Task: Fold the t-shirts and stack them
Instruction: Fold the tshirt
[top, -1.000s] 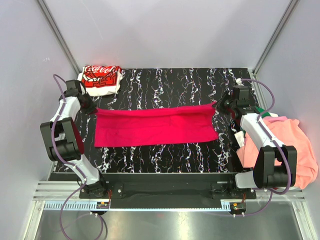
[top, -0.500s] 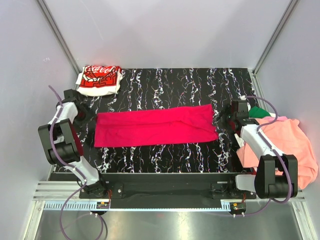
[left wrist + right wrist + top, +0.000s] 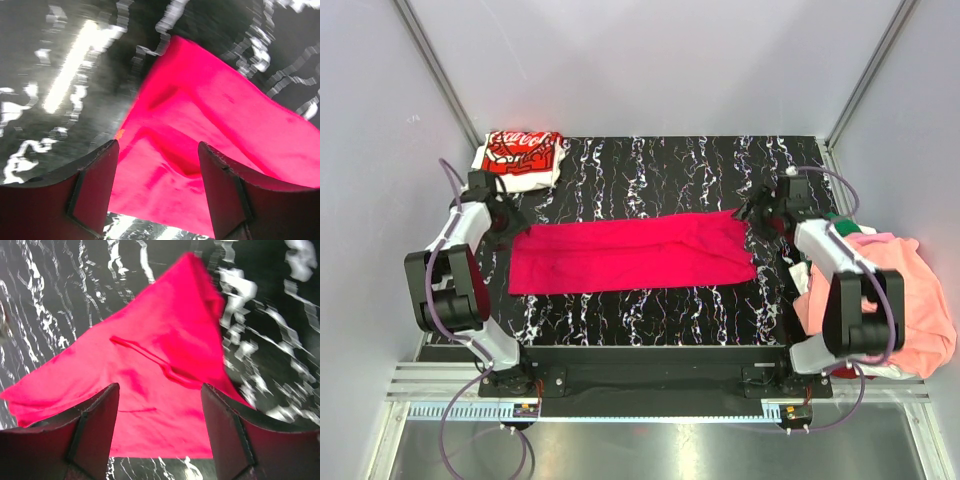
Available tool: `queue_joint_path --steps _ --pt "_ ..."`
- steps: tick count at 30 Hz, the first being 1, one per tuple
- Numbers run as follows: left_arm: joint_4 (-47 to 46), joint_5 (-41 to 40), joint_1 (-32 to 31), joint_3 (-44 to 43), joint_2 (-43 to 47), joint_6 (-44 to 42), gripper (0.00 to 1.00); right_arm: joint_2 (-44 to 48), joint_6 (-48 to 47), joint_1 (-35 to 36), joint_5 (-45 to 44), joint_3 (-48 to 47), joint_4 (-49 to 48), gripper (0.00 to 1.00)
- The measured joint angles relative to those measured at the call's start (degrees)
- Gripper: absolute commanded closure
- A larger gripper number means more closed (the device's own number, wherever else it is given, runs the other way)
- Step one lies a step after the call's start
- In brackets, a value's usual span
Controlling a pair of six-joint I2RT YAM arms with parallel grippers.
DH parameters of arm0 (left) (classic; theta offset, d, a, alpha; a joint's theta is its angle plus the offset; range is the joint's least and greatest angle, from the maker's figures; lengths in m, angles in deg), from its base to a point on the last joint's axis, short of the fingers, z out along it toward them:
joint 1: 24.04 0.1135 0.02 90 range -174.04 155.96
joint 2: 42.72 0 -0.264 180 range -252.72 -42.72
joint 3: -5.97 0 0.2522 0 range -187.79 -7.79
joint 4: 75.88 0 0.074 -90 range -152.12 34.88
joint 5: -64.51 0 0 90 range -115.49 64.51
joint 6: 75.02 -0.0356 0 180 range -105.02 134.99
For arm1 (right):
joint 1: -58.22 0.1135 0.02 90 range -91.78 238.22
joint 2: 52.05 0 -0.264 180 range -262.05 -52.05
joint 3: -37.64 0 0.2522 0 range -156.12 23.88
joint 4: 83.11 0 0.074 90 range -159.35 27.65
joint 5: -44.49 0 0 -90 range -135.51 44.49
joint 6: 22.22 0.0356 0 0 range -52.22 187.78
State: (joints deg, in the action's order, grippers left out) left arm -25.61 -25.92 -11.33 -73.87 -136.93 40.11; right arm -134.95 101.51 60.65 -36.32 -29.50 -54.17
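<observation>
The crimson t-shirt (image 3: pixel 630 252) is soft, light cloth with no stiffness of its own, so I judge that it will sag and crease wherever it is lifted and may slide a little on the glossy table (image 3: pixel 660 165). The best places to hold it seem to be the corners of its two short ends, pinching through all the layers together. It lies flat in the middle of the table as a long band running from left to right, plain in colour, with small wrinkles near both ends. The left gripper (image 3: pixel 512 218) hangs over the left end and the right gripper (image 3: pixel 758 212) over the right end. Both have their jaws wide apart and hold nothing. A white t-shirt (image 3: pixel 520 160) with red print lies folded at the far left corner. A loose pile of t-shirts (image 3: pixel 910 290), salmon, pink and green, waits at the right edge.
</observation>
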Motion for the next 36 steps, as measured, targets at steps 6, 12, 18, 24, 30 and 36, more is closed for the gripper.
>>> queue_joint_path --steps 6,12,18,24,30,36 --pt "0.0 0.4 -3.6 0.0 0.7 -0.9 0.34 -12.3 -2.7 2.9 4.0 -8.7 1.5 0.3" --pt "0.0 0.5 -3.8 0.0 2.0 -1.4 0.36 -23.0 -6.5 7.0 5.1 -19.9 6.0 0.31" --pt "0.0 1.0 -4.0 0.0 2.0 -1.4 0.37 -27.3 -7.8 9.4 3.9 -23.1 9.3 0.31" --pt "0.0 1.9 -4.1 0.0 2.0 -1.4 0.38 -30.5 -8.8 10.7 2.6 -24.0 11.7 0.31" --pt "0.0 2.2 -4.1 0.0 2.0 -1.5 0.38 -31.4 -9.7 13.4 0.4 -27.7 13.3 0.44" --pt "0.0 2.3 -4.1 -0.1 2.0 -1.6 0.39 -31.5 -10.0 14.3 -1.0 -27.8 14.7 0.71"
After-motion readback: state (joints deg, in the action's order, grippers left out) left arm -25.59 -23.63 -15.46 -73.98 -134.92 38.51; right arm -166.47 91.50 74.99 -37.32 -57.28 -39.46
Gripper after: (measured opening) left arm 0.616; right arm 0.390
